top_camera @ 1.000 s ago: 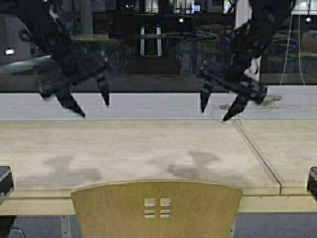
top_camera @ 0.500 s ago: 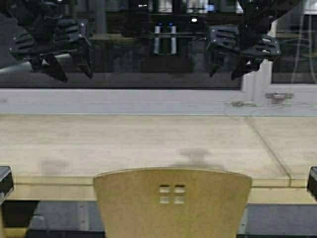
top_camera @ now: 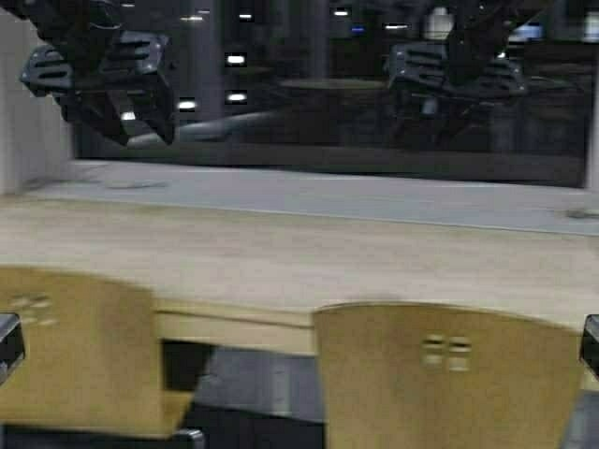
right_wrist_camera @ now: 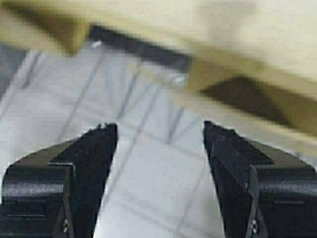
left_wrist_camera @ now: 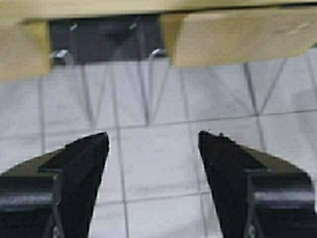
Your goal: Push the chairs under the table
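Dark window glass fills the back of the high view, a pale sill below it, then the long worktop running side to side. Up high hang both tools, left tool and right tool, each spread wide and holding nothing. Down at the near edge, two chairs: the right chair sits below the right tool, backrest just shy of the worktop's front edge; the left chair stands off to the left, angled, nearer the left arm. From the left wrist, released fingers frame tiled floor, chair seats and chrome legs beyond. From the right wrist, open fingers, floor, tan wood beyond. Nothing blocks the gap between chairs and worktop, I'd say.
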`<state>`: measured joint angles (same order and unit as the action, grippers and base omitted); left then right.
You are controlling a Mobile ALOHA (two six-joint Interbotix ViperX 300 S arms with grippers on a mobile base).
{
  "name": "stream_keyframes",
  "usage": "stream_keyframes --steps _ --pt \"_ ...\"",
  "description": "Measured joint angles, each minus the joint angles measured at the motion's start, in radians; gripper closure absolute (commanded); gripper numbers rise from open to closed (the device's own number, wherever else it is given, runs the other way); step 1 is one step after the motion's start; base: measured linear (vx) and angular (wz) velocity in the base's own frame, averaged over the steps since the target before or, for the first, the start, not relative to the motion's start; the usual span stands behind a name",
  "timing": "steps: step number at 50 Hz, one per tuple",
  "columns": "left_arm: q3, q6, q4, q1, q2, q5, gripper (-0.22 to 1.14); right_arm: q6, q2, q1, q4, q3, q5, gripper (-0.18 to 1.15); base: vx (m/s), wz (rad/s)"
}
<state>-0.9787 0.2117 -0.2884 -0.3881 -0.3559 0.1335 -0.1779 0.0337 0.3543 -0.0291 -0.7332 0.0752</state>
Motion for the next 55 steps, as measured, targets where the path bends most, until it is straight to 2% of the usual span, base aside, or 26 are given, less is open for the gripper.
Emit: stream_keyframes --steps 55 --pt "0.021 -0.009 0.002 -0.005 -0.011 0.018 0.01 -0.005 -0.005 -0.006 0.0 0.018 0.038 0.09 -0.3 0.36"
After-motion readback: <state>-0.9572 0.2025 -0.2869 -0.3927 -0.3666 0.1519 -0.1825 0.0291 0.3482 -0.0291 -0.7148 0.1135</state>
